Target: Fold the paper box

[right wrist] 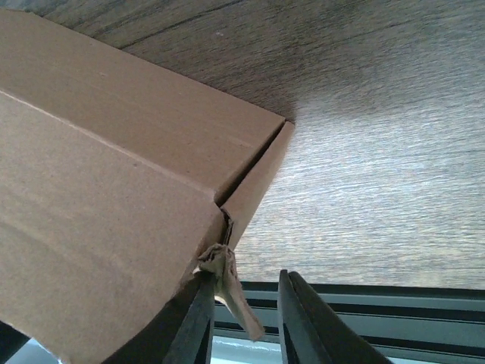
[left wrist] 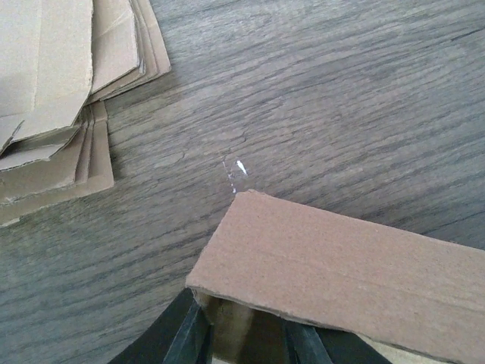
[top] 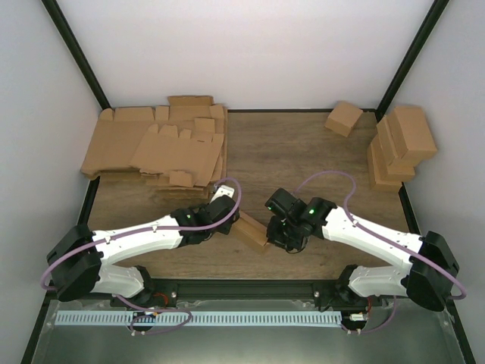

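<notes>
A partly folded brown paper box point(top: 253, 230) lies on the wooden table between my two grippers. In the left wrist view its top panel point(left wrist: 341, 265) fills the lower right. My left gripper point(left wrist: 246, 341) sits at the box's left end, its jaws apart, with a tan flap of the box standing between them. In the right wrist view the box point(right wrist: 106, 189) fills the left, its corner seam slightly gaping and a torn shred hanging from it. My right gripper point(right wrist: 246, 326) is open and empty, its left finger point(right wrist: 198, 326) at the box's near right corner. In the top view it point(top: 274, 233) is at the box's right end.
A stack of flat cardboard blanks point(top: 163, 144) lies at the back left, also in the left wrist view point(left wrist: 53, 98). Folded boxes point(top: 402, 144) are piled at the back right, with one box point(top: 343, 118) beside them. The table's near rail point(right wrist: 356, 303) is just in front of my right gripper.
</notes>
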Robot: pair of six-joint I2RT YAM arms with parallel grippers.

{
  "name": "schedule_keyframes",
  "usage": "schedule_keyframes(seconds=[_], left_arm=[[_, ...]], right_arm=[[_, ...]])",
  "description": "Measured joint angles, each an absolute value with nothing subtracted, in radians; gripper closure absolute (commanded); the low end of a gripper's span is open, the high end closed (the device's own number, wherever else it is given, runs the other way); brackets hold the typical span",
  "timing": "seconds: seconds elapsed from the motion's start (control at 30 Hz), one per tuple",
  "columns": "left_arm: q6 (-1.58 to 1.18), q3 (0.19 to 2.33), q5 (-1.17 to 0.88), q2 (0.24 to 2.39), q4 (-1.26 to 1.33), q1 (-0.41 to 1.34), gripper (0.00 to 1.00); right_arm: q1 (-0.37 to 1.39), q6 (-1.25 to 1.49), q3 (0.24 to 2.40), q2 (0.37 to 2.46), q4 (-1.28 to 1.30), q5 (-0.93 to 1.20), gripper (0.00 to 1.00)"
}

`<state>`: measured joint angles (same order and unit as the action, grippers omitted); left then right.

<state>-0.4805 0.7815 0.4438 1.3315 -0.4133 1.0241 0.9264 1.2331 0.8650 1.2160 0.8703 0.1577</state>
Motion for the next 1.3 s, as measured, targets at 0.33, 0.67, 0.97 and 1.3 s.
schedule_keyframes(seconds=[0.33,0.67,0.97,1.3], left_arm=[[-0.489,0.782,0.442,1.332,-0.414,1.029,0.74],[-0.495,0.784,0.448,1.332,-0.422,1.029,0.74],[-0.495,0.795,0.448,1.34,-0.432,1.029,0.74],[-0.5,0.802,0.468,1.356,-0.432,1.033,0.74]], right_arm=[[0.926,1.226,0.877,1.205,0.87,0.156,0.95],[0.927,1.237,0.885,1.169,0.841,0.155,0.96],[0.926,1.244,0.876,1.207,0.842,0.16,0.98],[0.926,1.246,0.855,1.208,0.804,0.182,0.97]])
